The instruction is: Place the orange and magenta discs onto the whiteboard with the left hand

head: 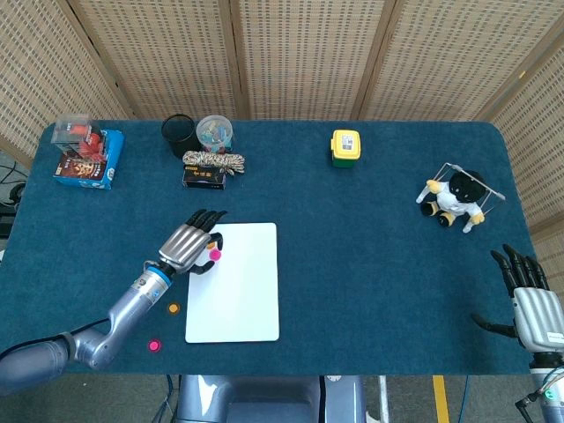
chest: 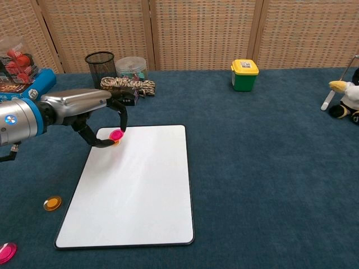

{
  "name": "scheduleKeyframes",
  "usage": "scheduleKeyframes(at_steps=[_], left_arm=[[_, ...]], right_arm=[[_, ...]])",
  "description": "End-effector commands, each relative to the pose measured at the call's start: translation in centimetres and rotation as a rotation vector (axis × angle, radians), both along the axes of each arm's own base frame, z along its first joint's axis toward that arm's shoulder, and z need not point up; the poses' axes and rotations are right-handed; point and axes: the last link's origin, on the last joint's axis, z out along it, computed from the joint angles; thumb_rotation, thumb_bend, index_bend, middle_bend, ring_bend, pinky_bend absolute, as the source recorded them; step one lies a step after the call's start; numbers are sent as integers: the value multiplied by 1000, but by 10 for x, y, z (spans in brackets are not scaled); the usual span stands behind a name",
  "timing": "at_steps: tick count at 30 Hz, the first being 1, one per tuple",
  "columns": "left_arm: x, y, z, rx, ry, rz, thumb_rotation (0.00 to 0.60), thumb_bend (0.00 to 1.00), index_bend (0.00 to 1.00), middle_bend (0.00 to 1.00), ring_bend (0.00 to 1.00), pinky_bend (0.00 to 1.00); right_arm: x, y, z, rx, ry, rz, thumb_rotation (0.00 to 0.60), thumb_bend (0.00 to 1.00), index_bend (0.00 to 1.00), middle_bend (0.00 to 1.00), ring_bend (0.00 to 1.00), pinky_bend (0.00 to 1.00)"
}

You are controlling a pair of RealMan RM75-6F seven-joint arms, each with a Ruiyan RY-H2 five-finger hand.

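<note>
Left hand (chest: pixel 95 120): reaches in from the left over the top-left corner of the whiteboard (chest: pixel 134 190), pinching a magenta disc (chest: pixel 116 135) between the thumb and a fingertip; the head view shows the same hand (head: pixel 187 245) with the disc (head: pixel 213 255) at its fingertips.
Held disc: just above or on the board's upper-left area (contact cannot be told); a sliver of orange shows right under it in the chest view.
Right hand (head: pixel 529 295): at the table's right edge, well apart from the board, fingers straight and spread, holding nothing.
Orange disc (chest: pixel 53 203): on the blue cloth just left of the board, near its lower half (also seen from the head (head: pixel 174 308)).
Second magenta disc (chest: pixel 5 252): on the cloth at the lower left, farther from the board (head: pixel 154 345).
Back of table: black mesh cup (chest: pixel 101 67), clear jar (chest: pixel 132 68), rope coil on a dark box (chest: pixel 126 87), blue box with a clear case on top (head: pixel 86 159).
Further right: yellow-lidded green container (chest: pixel 245 75), plush toy (head: pixel 458 198).
</note>
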Motion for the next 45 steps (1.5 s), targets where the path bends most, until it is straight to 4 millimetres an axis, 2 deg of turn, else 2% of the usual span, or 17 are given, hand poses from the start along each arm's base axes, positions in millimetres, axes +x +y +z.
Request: scheduleKeyframes(at_steps=[1, 5, 8, 12, 15, 19, 21, 23, 28, 32, 38, 45], left_arm=[[12, -7, -11, -40, 4, -5, 600, 328, 487, 0, 0, 0], [15, -13, -14, -53, 6, -9, 600, 261, 297, 0, 0, 0], [16, -15, -12, -45, -3, -10, 600, 245, 252, 0, 0, 0], [11, -18, -3, -25, -11, -16, 600, 254, 252, 0, 0, 0], [-1, -28, 8, -20, -14, -20, 600, 267, 261, 0, 0, 0], [-37, -52, 25, -23, 15, -16, 600, 282, 320, 0, 0, 0], [-48, -59, 30, -22, 19, -13, 600, 291, 343, 0, 0, 0], [-69, -73, 38, -17, 29, 6, 600, 296, 369, 0, 0, 0], [-102, -98, 47, -12, 30, 15, 600, 296, 381, 0, 0, 0], [-114, -109, 46, -19, 21, 31, 600, 296, 381, 0, 0, 0], [-120, -116, 40, -30, 17, 33, 600, 296, 381, 0, 0, 0], [-118, -111, 33, -18, 26, 28, 600, 296, 381, 0, 0, 0]], right_arm=[[0, 0, 0, 0, 1, 0, 600, 0, 0, 0, 0, 0], [0, 0, 0, 0, 1, 0, 600, 0, 0, 0, 0, 0], [0, 0, 0, 0, 0, 1, 600, 0, 0, 0, 0, 0], [0, 0, 0, 0, -2, 1, 600, 0, 0, 0, 0, 0], [0, 1, 0, -2, -4, 2, 600, 0, 0, 0, 0, 0], [0, 1, 0, -1, -4, 2, 600, 0, 0, 0, 0, 0], [0, 1, 0, 0, -2, 3, 600, 0, 0, 0, 0, 0], [0, 1, 0, 1, 0, 5, 600, 0, 0, 0, 0, 0], [1, 1, -1, 2, 6, 9, 600, 0, 0, 0, 0, 0], [2, 1, -1, 1, 10, 12, 600, 0, 0, 0, 0, 0], [2, 1, -1, -1, 9, 14, 600, 0, 0, 0, 0, 0], [1, 1, -1, -1, 6, 14, 600, 0, 0, 0, 0, 0]])
